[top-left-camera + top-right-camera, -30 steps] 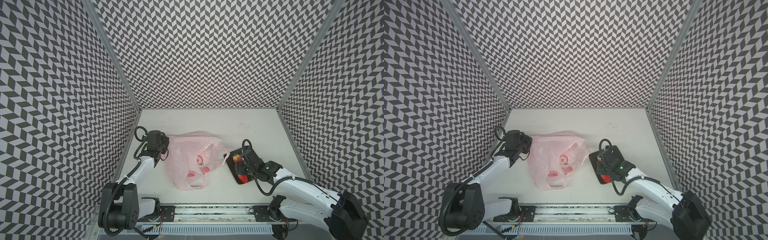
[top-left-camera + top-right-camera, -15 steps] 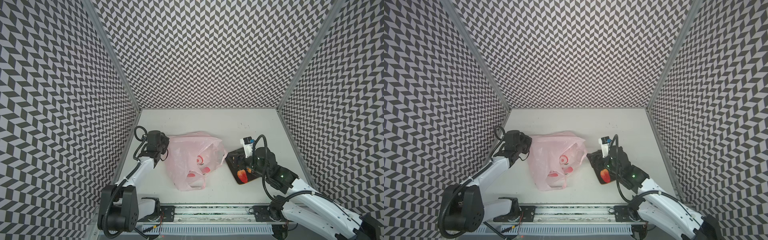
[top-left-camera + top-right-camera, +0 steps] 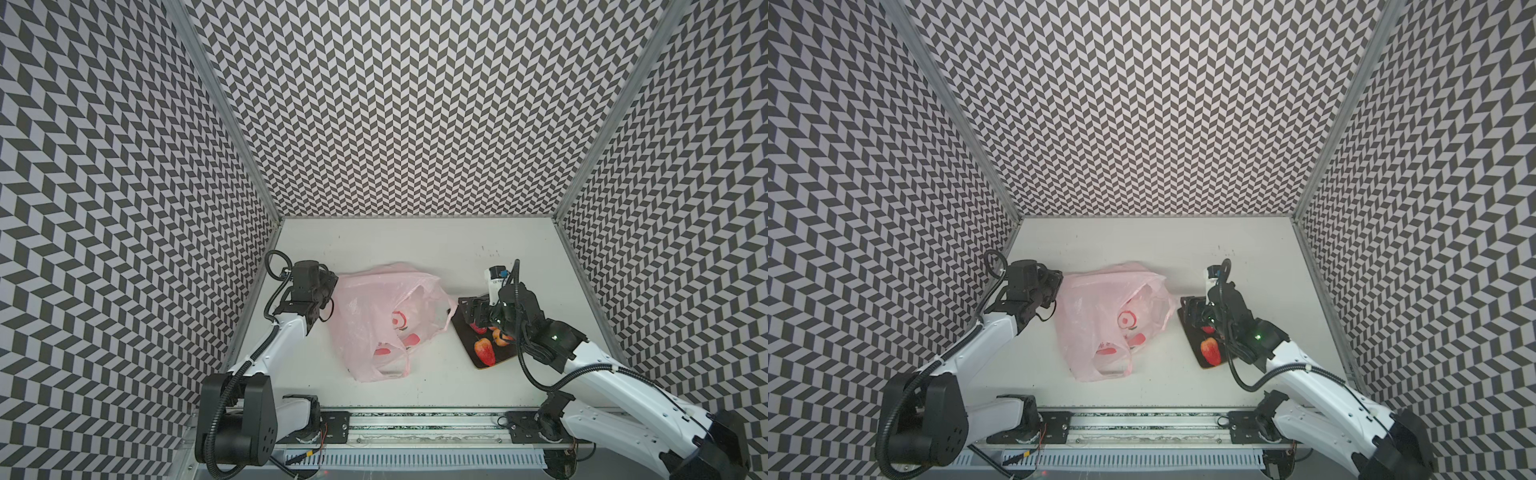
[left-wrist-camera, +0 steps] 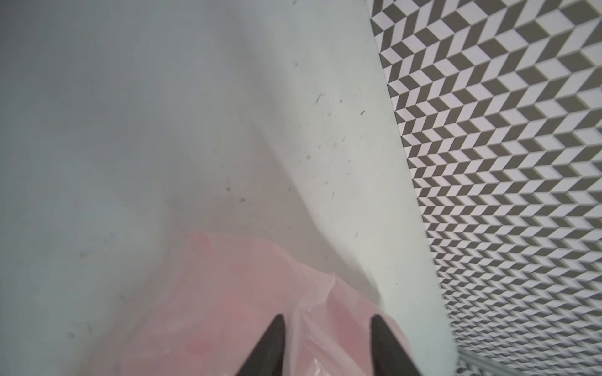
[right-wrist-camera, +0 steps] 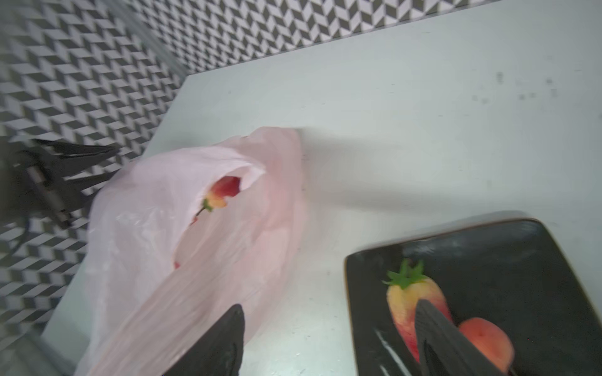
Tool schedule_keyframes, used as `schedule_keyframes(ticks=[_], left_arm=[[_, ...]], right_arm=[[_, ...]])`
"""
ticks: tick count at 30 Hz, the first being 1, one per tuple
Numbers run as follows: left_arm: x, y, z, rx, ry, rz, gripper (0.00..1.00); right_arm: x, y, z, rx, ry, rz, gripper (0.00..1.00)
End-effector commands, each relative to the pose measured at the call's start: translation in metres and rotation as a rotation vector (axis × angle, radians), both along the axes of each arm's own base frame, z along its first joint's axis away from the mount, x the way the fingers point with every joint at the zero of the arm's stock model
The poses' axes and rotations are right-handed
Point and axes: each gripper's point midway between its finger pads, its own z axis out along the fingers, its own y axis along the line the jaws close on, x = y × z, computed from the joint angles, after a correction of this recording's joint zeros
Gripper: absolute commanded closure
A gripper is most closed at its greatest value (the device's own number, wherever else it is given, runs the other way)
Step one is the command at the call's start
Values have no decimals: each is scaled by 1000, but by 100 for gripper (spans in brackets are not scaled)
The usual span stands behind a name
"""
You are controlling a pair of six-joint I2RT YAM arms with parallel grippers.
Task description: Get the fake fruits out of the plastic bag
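Pale-pink plastic bag point(image 3: 382, 316) crumpled mid-tabletop point(image 3: 415, 245), mouth toward the dark tray point(image 5: 488, 254). Within the mouth, a red-yellow fruit point(image 5: 224, 190), half veiled by plastic; anything deeper impossible to make out. At the bag's edge, left hand point(image 4: 325, 328), fingers apart, a pink fold between them; contact unclear. Then right hand point(image 5: 330, 306) spread wide, empty, one finger masking part of a strawberry point(image 5: 404, 299) beside a blurred orange fruit point(image 5: 485, 338). Other tray fruit partly hidden under that arm in both top views.
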Motion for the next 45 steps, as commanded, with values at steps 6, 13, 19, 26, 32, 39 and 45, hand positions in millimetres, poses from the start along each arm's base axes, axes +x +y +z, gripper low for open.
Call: schedule_keyframes(ticks=[6, 13, 19, 26, 32, 39, 45], left_arm=[[16, 23, 100, 347, -176, -75, 12], [13, -35, 181, 596, -362, -332, 11], [-11, -80, 200, 791, -322, -467, 11], [-59, -128, 215, 1046, -335, -684, 13], [-109, -187, 185, 1248, -424, -1111, 15], [-201, -242, 122, 1218, -592, -1678, 16], [-262, -249, 55, 1184, -527, -2050, 13]], right_arm=[[-9, -23, 56, 134, -121, -81, 19], [-34, 42, 96, 306, -139, 300, 18], [-31, 81, 65, 255, 67, 463, 18], [-23, 102, 10, 187, 283, 510, 44], [3, 101, 10, 190, 194, 431, 72], [18, 105, 9, 193, 149, 411, 82], [16, 106, -2, 189, 181, 418, 83]])
